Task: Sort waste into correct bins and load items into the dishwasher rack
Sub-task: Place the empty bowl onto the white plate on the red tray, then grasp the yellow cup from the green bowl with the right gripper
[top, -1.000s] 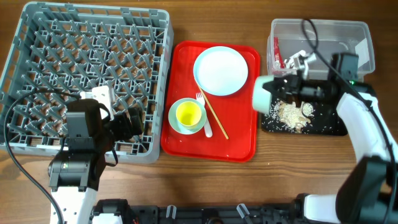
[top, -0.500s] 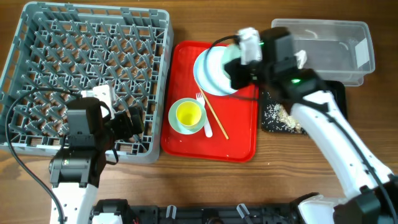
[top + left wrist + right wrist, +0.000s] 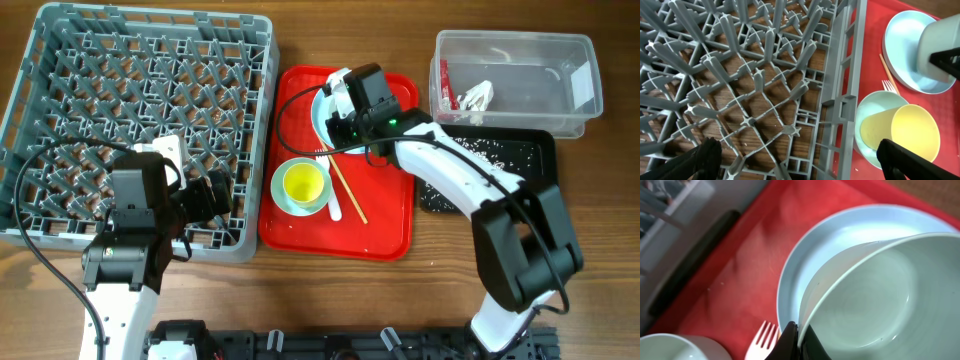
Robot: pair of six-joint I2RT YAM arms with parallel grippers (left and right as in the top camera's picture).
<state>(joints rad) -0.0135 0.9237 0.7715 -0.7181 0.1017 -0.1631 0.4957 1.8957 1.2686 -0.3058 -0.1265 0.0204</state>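
Bowl point(image 3: 865, 300) tight by rim in right pincer point(image 3: 798, 339) over plate point(image 3: 807, 255); left pincer point(image 3: 800, 155) agape above rack point(image 3: 841, 75) edge.

The rack point(image 3: 150, 13) occupies the left of the table. The serving tray point(image 3: 385, 225) lies just right of it. The plate point(image 3: 900, 60) lies on the far part of this tray, with a second bowl point(image 3: 875, 300) over it. A bowl point(image 3: 285, 203) sits on the near left part, with the cup point(image 3: 303, 183) inside. The fork point(image 3: 327, 175) and chopsticks point(image 3: 347, 190) lie just right of that bowl. The tub point(image 3: 520, 45) stands at the far right, holding the wrapper point(image 3: 447, 85) and tissue point(image 3: 478, 95). The shallow tray point(image 3: 530, 150) lies just near of the tub, holding food scraps point(image 3: 478, 152).
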